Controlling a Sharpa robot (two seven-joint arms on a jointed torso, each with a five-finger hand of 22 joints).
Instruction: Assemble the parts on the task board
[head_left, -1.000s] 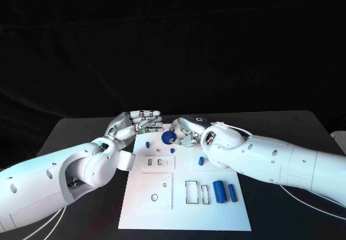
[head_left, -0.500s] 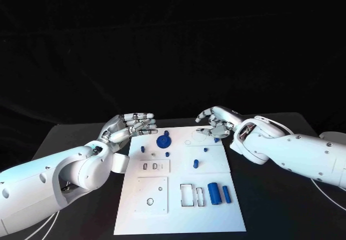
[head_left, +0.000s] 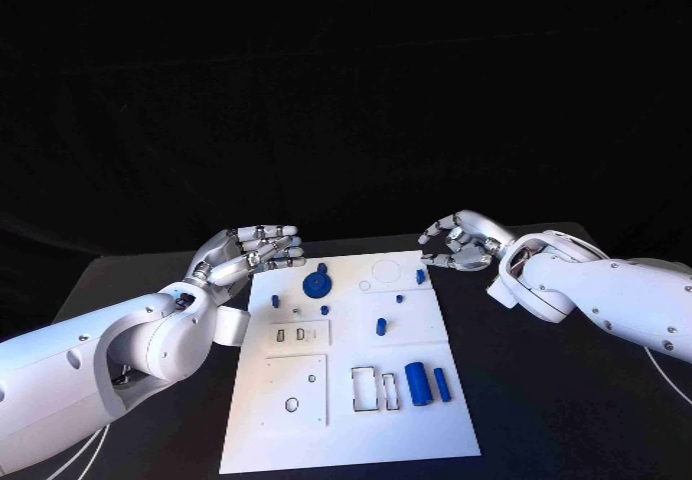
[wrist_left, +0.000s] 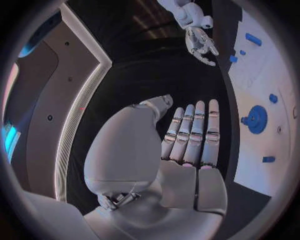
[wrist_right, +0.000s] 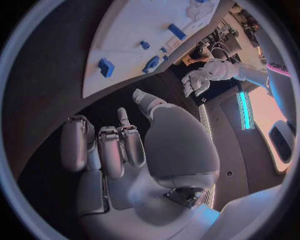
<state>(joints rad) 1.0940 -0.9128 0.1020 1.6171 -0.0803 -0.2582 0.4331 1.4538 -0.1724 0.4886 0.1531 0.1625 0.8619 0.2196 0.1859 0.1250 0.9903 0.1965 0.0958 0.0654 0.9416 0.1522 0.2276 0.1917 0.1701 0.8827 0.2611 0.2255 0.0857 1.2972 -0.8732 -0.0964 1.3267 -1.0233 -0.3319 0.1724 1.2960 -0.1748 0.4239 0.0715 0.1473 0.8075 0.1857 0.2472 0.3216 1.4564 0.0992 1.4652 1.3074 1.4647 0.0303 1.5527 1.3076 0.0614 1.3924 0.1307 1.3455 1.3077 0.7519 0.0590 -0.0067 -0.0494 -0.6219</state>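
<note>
A white task board lies lengthwise in the middle of a black table, with a robot arm on either side of its far end. The left hand hovers just beside the board's far left corner, holding nothing; in the left wrist view its fingers lie straight and close together, side by side, with the palm bare. The right hand hangs just off the board's far right corner, fingers curled inward, and it grips nothing (the right wrist view shows those curled fingers bent over an empty palm). Small blue parts are spread over the board. Near the far end a round blue disc stands close to the left hand, with a tiny blue peg just beside it toward the board's left edge. A short blue peg stands near the right hand, and another small peg sits around the board's middle. Toward the near right lie two blue cylinders, a thick one and a thinner one, side by side next to rectangular cut-outs. Both hands are well apart from the cylinders.
</note>
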